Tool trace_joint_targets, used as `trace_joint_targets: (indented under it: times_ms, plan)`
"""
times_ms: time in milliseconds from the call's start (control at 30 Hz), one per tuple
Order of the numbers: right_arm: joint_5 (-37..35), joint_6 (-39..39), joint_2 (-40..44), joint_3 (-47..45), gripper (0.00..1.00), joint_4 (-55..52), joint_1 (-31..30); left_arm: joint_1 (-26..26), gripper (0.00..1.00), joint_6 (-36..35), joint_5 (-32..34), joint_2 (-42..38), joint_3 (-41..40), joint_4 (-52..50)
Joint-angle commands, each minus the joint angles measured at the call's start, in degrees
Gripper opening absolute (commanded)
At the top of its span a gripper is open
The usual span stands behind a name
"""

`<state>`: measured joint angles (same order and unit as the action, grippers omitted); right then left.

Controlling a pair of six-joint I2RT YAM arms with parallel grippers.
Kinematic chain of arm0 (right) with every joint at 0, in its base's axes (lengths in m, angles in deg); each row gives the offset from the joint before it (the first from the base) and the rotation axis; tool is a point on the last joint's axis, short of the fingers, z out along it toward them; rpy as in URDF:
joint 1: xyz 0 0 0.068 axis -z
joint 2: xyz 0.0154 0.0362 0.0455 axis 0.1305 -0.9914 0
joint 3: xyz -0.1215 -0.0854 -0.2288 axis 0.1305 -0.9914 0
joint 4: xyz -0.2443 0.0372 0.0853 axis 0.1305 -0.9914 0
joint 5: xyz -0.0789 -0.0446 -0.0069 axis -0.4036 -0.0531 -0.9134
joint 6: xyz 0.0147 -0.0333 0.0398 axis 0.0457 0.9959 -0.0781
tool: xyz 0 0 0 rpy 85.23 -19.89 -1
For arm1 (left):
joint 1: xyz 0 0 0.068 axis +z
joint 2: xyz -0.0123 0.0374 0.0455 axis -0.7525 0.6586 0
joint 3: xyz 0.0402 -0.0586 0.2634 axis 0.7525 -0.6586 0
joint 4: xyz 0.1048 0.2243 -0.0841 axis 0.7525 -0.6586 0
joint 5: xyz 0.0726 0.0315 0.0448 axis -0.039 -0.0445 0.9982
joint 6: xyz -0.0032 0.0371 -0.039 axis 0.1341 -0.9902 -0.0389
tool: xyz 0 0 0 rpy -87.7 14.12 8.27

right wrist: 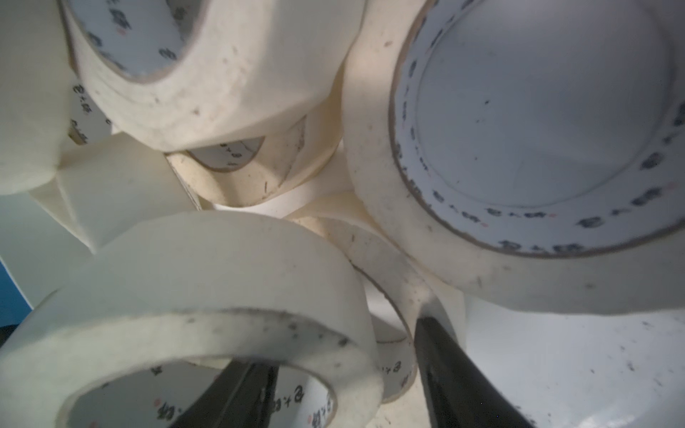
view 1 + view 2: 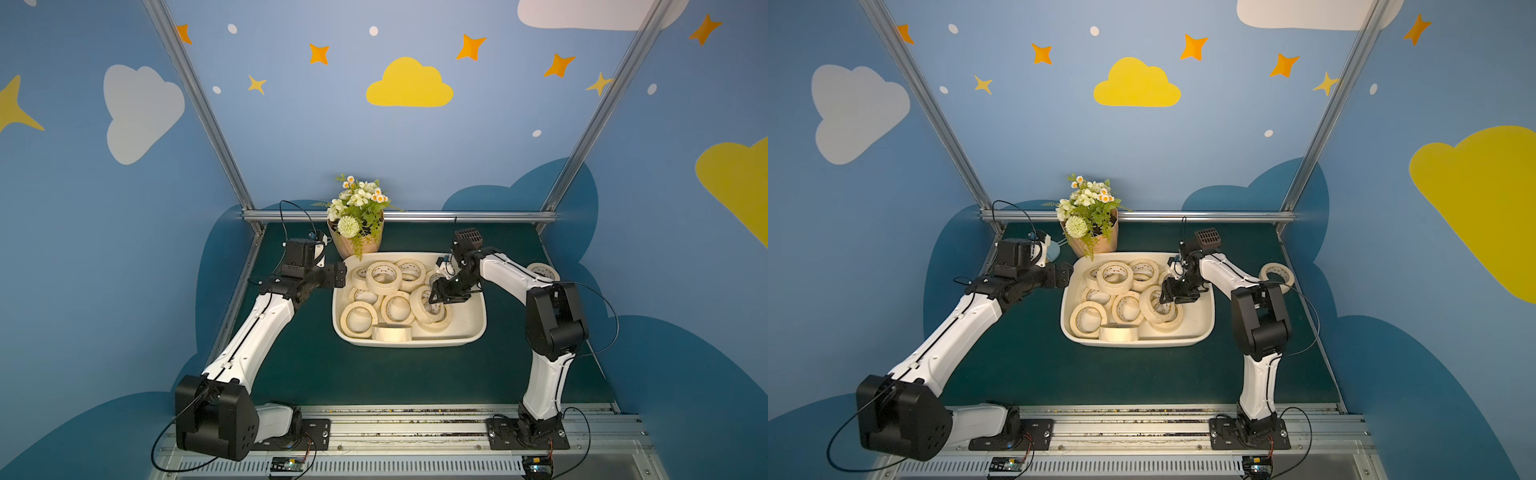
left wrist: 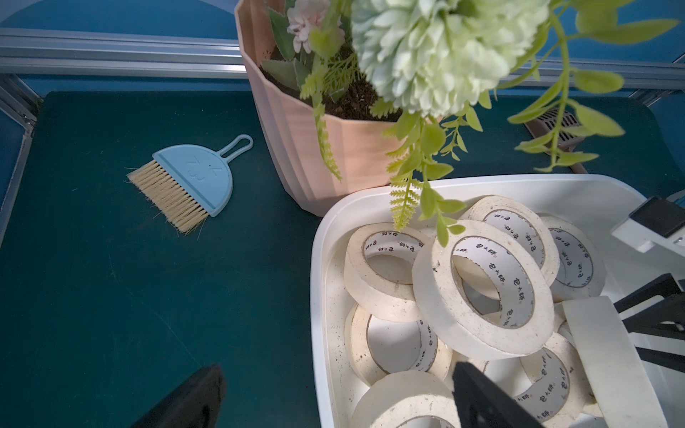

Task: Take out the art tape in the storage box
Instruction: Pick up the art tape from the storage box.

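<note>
Near rim of storage box point(image 2: 409, 344): one roll point(image 2: 392, 333) is standing on edge against the near wall, its flat outer band facing the camera in both top views.
Storage box: the cream-white tub is sitting on the dark green mat point(image 2: 374, 374), between the two arms.
Art tape point(image 2: 384, 277): the cream rolls are lying heaped in the tub, mostly toward its left side and middle, several leaning on one another; the right end of the floor is showing bare white.
Right gripper point(image 2: 437, 302): it is reaching down into the tub at a tilted roll point(image 2: 427, 306); in the right wrist view one dark finger point(image 1: 237, 392) is sitting inside that roll's core and the other is outside the band, so the jaws are straddling the wall, but I cannot tell whether they are pressing on it.
Left gripper point(image 2: 340, 275): it is hovering at the tub's left rim with jaws wide apart, holding nothing.
Roll outside point(image 2: 543, 271): one roll is lying on the mat behind the right arm, well apart from the tub.
Flower pot point(image 2: 349, 245): the tan pot of artificial flowers is standing just behind the tub's far left corner, fronds drooping over the rim.
Brush point(image 3: 185, 185): a small blue hand brush is lying on the mat beside the pot.
</note>
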<state>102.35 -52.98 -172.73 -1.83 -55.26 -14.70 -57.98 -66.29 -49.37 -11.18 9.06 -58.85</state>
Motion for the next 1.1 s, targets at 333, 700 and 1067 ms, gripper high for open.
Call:
trace_joint_targets:
  times_ms: [333, 700, 1067]
  plan:
    - [-3.2, 0.4, 0.4, -0.6, 0.00, 0.0, -0.3, -0.2, 1.00, -0.5, -0.8, -0.1, 0.0, -0.1]
    - [-8.6, 4.3, 8.3, 5.2, 0.00, -8.9, 0.1, -0.2, 1.00, -0.5, -0.7, 0.1, 0.1, -0.1]
    - [-13.7, 4.8, 19.8, 12.4, 0.00, -18.5, 16.4, -0.2, 1.00, -0.7, -0.7, 0.1, 0.1, -0.2]
